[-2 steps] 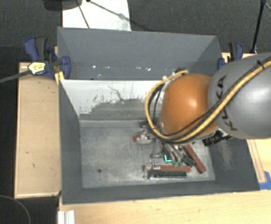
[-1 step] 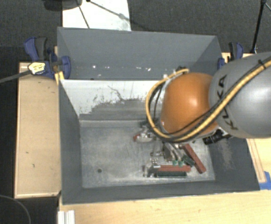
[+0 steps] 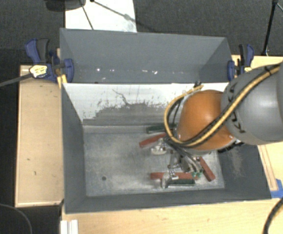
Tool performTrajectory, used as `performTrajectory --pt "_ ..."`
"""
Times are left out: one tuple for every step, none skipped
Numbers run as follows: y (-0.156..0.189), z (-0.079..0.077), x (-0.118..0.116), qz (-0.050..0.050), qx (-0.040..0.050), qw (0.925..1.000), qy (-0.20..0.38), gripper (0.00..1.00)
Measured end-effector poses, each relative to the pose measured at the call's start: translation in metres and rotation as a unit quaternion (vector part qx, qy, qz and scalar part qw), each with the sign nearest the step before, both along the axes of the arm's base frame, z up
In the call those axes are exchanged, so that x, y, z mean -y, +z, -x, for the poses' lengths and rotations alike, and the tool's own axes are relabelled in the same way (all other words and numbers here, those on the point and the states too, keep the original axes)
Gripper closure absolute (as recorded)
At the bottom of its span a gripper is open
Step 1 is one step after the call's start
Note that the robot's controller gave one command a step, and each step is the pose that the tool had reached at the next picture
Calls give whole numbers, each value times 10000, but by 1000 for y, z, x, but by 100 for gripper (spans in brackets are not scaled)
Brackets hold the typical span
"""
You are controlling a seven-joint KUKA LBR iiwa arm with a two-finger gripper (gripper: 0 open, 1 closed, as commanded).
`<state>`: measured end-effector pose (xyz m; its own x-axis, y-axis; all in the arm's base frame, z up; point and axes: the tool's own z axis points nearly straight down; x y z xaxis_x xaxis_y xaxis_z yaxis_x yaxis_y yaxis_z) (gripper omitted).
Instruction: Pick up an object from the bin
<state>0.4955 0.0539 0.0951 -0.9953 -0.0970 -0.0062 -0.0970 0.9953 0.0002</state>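
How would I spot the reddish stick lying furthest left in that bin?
Look into the grey bin and find the arm's orange cover on the right. Just left of its lower edge lies a slanted reddish stick, the leftmost thing there; behind it lies a dark green stick.

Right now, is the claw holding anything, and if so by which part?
Cannot be told: the claw sits low among reddish and green pieces toward the bin's lower right.

red-brown stick (image 3: pixel 157 175): lay flat, front of the bin (image 3: pixel 107 174) floor, right of middle
green piece (image 3: pixel 184 182): lay flat just beside it
second red-brown stick (image 3: pixel 150 142): tilted, farther back
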Motion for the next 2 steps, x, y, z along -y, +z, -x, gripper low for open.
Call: performTrajectory --pt "13 -8 12 2 -40 9998 217 0" --pt "19 4 22 -3 -16 9964 -850 0"
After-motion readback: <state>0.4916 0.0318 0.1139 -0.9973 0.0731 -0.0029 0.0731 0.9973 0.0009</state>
